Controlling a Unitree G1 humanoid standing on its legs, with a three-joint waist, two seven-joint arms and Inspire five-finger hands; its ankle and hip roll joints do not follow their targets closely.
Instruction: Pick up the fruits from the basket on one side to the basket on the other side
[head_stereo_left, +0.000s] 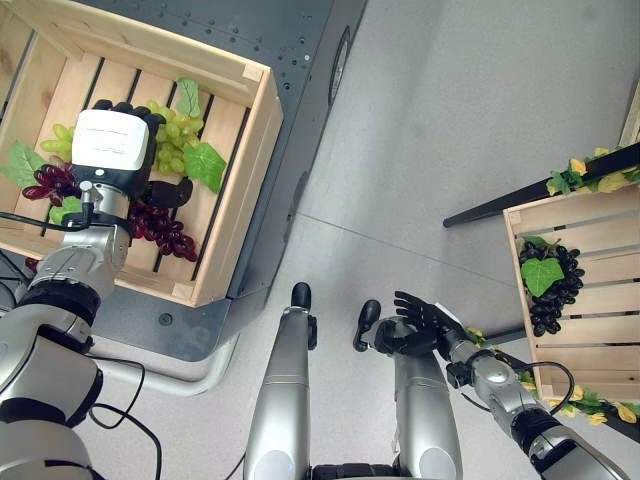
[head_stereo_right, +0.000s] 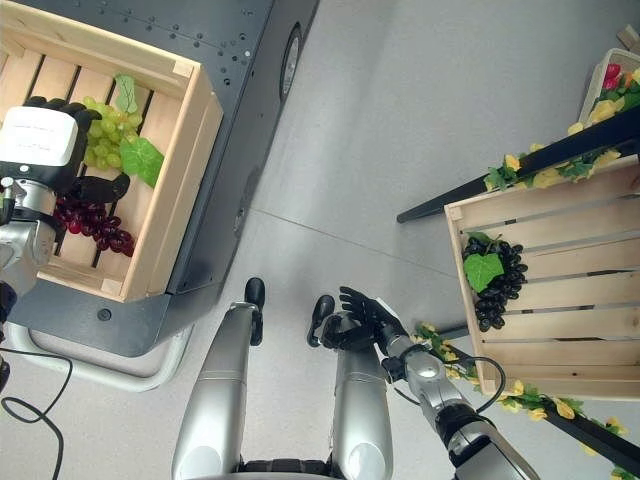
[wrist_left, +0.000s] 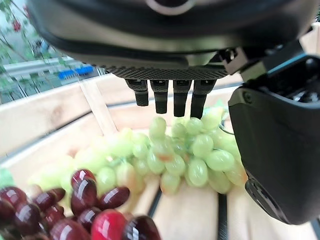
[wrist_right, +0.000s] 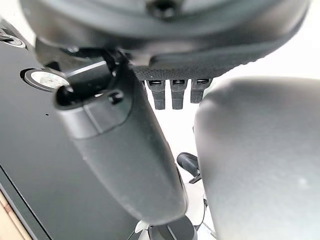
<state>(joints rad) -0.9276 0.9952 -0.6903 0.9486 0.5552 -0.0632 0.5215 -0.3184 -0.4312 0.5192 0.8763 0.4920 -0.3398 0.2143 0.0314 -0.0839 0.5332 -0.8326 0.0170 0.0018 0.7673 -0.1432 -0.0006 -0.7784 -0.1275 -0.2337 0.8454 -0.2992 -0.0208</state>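
A wooden crate (head_stereo_left: 255, 170) on my left holds a green grape bunch (head_stereo_left: 178, 135), dark red grape bunches (head_stereo_left: 160, 225) and leaves. My left hand (head_stereo_left: 112, 140) hovers over the green grapes (wrist_left: 185, 155), fingers (wrist_left: 161, 97) straight and the thumb spread to the side, holding nothing. Red grapes (wrist_left: 85, 200) lie closer to the wrist. The wooden crate (head_stereo_left: 600, 300) on my right holds a black grape bunch (head_stereo_left: 550, 285) with a green leaf. My right hand (head_stereo_left: 415, 325) hangs low between the two crates, fingers relaxed and empty.
The left crate rests on a dark metal platform (head_stereo_left: 300, 40). A black bar (head_stereo_left: 540, 195) wound with yellow-green leaves crosses above the right crate. Another container with red fruit (head_stereo_right: 612, 75) shows at the far right. Grey floor (head_stereo_left: 450, 120) lies between the crates.
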